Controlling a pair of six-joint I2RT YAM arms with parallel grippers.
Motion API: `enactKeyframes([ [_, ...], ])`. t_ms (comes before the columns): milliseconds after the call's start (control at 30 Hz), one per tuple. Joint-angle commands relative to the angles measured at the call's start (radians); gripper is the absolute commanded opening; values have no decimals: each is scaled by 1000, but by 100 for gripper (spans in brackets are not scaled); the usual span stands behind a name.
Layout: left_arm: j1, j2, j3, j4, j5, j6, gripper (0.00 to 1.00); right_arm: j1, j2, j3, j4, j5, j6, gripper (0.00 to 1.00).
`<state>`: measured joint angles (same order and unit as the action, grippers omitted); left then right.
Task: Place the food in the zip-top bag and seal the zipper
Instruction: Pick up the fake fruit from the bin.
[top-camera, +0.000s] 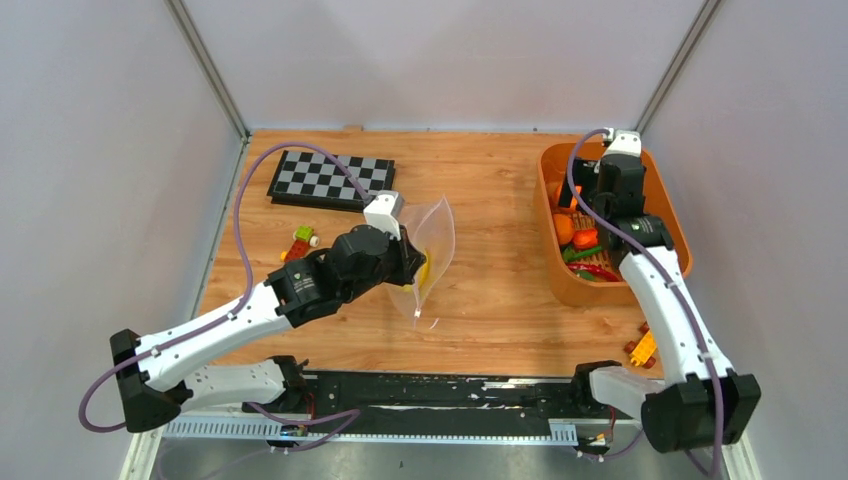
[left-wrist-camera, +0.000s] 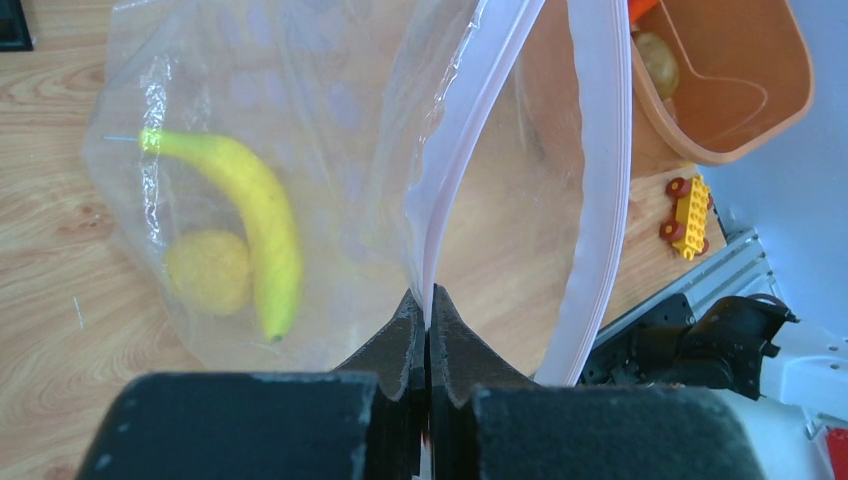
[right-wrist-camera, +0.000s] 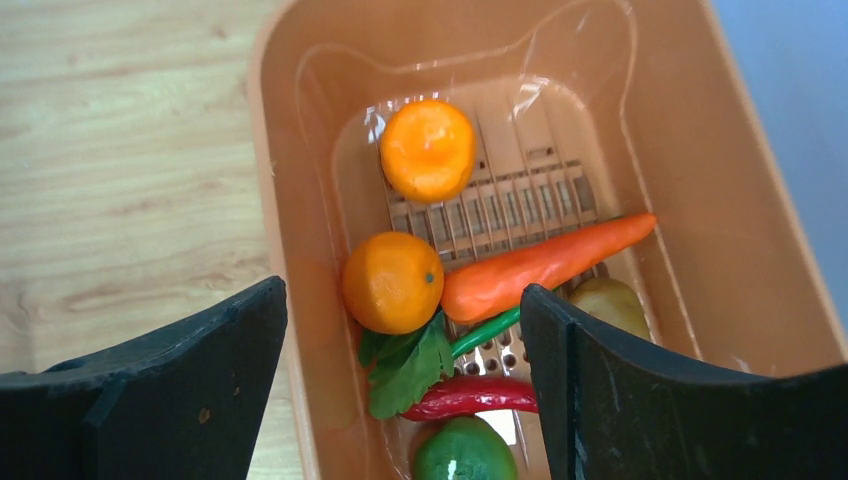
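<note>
My left gripper (left-wrist-camera: 428, 300) is shut on the pale pink zipper strip (left-wrist-camera: 470, 130) of the clear zip-top bag (top-camera: 428, 250) and holds its mouth open above the table. Inside the bag lie a yellow banana (left-wrist-camera: 255, 215) and a yellow round fruit (left-wrist-camera: 207, 272). My right gripper (right-wrist-camera: 400, 320) is open above the orange basket (right-wrist-camera: 300, 200). In the basket lie two oranges (right-wrist-camera: 392, 282), a carrot (right-wrist-camera: 545, 265), a red chilli (right-wrist-camera: 470, 397), a green round fruit (right-wrist-camera: 462, 452), a brownish piece (right-wrist-camera: 610, 305) and a green leaf (right-wrist-camera: 408, 365).
A checkerboard (top-camera: 330, 178) lies at the back left. Small block toys (top-camera: 300, 242) sit left of the bag, and another (top-camera: 642, 348) lies near the right arm's base. The black rail (top-camera: 440, 385) runs along the near edge.
</note>
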<state>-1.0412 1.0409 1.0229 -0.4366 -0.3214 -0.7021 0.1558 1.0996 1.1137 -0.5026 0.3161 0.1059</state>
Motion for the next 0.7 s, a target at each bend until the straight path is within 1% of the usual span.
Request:
enactKeyframes([
  [0,-5,-7,-8,48,10,18,0,-90,87,72,3,-192,-18,87],
  [100,-5,-29,-25,68,0,27,0,-143,147,103,14,-197,-9,87],
  [200,-2,-48,-43,80,-29,34,0,-190,207,132,3,-248,1,86],
  [300,2,-65,-51,74,-44,49,0,-205,261,117,80,-236,5,87],
  [400,18,-77,-50,59,-52,62,0,-239,360,150,101,-244,37,87],
  [467,29,-84,-52,52,-52,65,0,-259,416,151,139,-315,53,87],
  [500,32,-87,-53,50,-49,68,0,-265,439,159,147,-353,60,88],
  [567,34,-88,-53,44,-46,70,0,-267,486,151,185,-342,90,93],
  [667,40,-79,-55,57,-34,72,0,-279,554,161,220,-363,118,95],
])
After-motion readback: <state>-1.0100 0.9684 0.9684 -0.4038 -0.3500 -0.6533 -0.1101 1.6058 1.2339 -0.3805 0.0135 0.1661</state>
